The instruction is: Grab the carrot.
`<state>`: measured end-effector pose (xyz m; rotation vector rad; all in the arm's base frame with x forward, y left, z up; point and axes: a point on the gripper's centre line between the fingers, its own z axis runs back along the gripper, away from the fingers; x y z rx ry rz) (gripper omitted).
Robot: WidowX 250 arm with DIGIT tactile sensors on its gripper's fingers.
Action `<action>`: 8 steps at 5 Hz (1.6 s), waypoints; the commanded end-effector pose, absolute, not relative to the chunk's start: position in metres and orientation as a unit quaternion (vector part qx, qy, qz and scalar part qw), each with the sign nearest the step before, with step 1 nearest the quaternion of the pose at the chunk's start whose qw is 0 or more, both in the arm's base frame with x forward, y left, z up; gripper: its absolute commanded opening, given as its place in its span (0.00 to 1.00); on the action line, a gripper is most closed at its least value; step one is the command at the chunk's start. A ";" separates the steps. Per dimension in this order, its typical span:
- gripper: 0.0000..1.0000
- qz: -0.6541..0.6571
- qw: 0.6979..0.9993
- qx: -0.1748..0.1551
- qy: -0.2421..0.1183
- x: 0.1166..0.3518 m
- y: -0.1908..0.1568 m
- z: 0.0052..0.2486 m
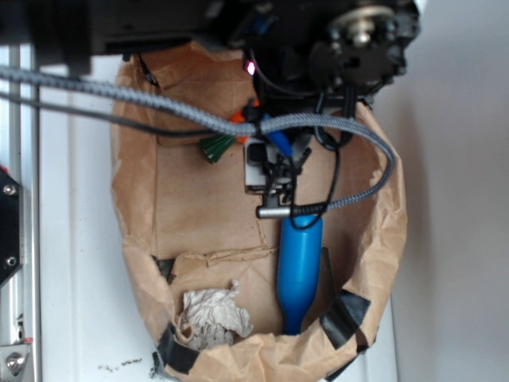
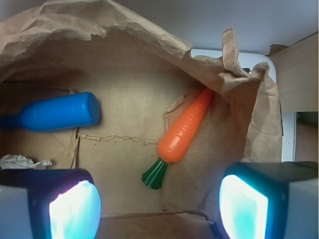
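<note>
The carrot is glossy orange with a dark green flared stem. It lies slanted on the floor of a brown paper bag, tip against the bag's crumpled wall, stem pointing toward my gripper. The gripper is open and holds nothing; its two fingers frame the bottom of the wrist view, short of the stem. In the exterior view the gripper hangs over the bag's middle. There the arm and cables hide most of the carrot, leaving the green stem and a bit of orange showing.
A blue plastic bottle lies on its side inside the bag, left of the carrot, and shows below the gripper in the exterior view. A crumpled paper wad sits near the bag's taped edge. Bag walls rise all around.
</note>
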<state>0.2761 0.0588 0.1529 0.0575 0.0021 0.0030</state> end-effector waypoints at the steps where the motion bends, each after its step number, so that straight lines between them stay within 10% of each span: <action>1: 1.00 0.013 0.999 0.033 -0.032 0.281 0.064 0.171; 3: 1.00 0.076 0.996 -0.051 -0.022 0.289 0.065 0.130; 8: 1.00 0.238 0.969 0.037 -0.053 0.319 0.053 0.041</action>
